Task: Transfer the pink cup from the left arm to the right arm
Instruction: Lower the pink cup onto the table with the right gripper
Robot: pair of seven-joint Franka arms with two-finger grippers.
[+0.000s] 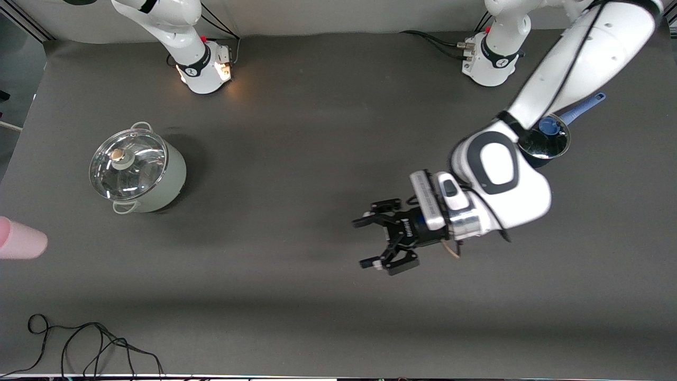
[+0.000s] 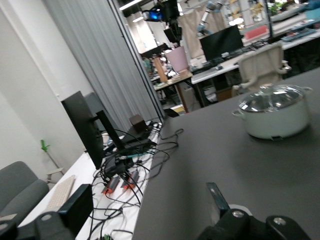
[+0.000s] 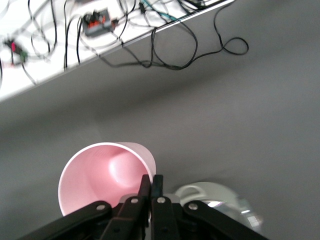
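Pink cup sits pinched by its rim in the right gripper's closed fingers, at the surface's right-arm edge; left gripper hangs mid-surface, fingers spread, empty.

Right gripper pinches pink cup rim; jaws closed.

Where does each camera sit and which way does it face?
Front view: high across the table, looking down; shows arm bases and the open left gripper.
Left wrist view: looks toward the pale green lidded pot; its own fingers show.
Right wrist view: looks down past the right gripper, shut on the small pale pink plastic cup.
All share that cup.
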